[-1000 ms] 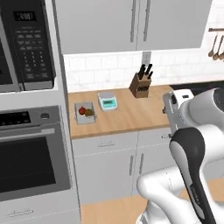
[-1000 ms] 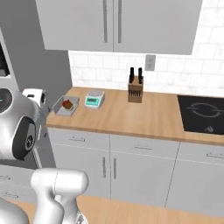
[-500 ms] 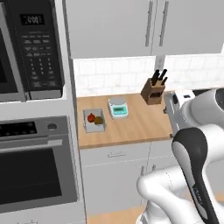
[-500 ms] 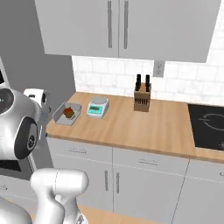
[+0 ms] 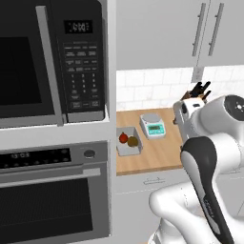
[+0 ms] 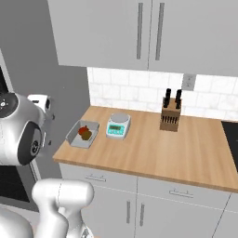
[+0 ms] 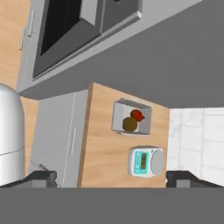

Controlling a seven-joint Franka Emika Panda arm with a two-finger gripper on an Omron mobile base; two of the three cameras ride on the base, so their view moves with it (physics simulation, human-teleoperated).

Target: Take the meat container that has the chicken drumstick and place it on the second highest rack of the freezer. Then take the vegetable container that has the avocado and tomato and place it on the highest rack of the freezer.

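Observation:
The vegetable container (image 5: 129, 142) is a shallow grey tray at the left end of the wooden counter, beside the oven column. It holds the red tomato (image 5: 123, 138) and the olive-brown avocado (image 5: 133, 141). The right base view has the tray (image 6: 83, 134) left of a scale. In the hand view my gripper (image 7: 113, 178) is open and holds nothing. It hangs well above the tray (image 7: 132, 118), tomato (image 7: 138, 115) and avocado (image 7: 129, 124). The meat container, the chicken drumstick and the freezer are out of view.
A white kitchen scale (image 5: 153, 125) stands just right of the tray, and a knife block (image 6: 170, 116) stands farther right against the tiled wall. A microwave (image 5: 47, 62) sits over a wall oven (image 5: 52, 190) left of the counter. Upper cabinets (image 6: 139, 32) hang overhead.
The whole picture has shifted: the base has driven left along the counter and the microwave and oven now loom larger. The tray has not moved on the counter. The gripper stays open.

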